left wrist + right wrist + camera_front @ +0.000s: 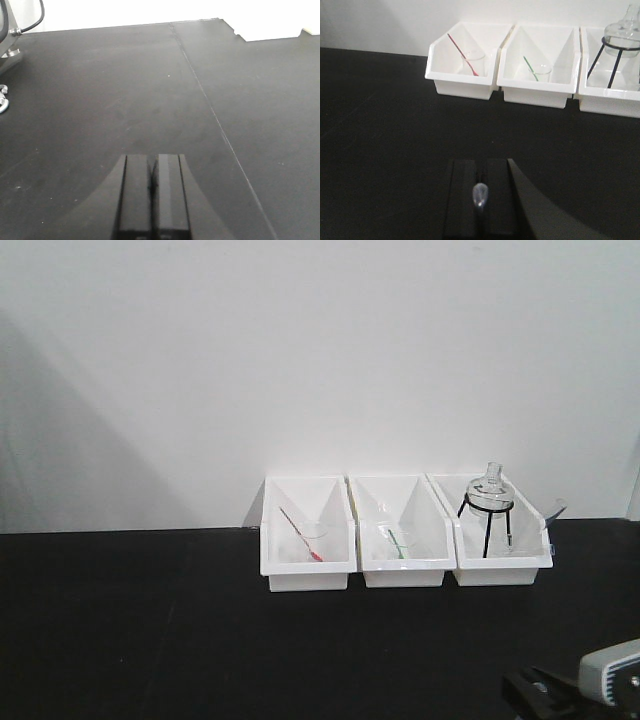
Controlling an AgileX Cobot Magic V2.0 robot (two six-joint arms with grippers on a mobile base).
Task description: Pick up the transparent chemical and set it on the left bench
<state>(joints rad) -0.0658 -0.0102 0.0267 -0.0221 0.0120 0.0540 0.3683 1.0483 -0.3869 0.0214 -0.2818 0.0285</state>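
Two small clear glass beakers stand in white bins at the back of the worktop. One beaker [474, 62] holds a red dropper in the left bin [462, 82]. The other beaker [540, 72] holds a green dropper in the middle bin [535, 92]. I cannot tell which one is the transparent chemical. My right gripper [481, 162] hovers over the black top in front of the bins, shut on a small translucent dropper-like bulb [480, 194]. Its body shows at the front view's bottom right [535, 690]. My left gripper [151, 157] is shut on nothing above bare black worktop.
The right bin [500, 570] holds a round glass flask [490, 485] on a black wire tripod. A clear tip [556, 507] sticks up at that bin's far right corner. A white wall backs the bins. A seam [210, 107] runs across the worktop.
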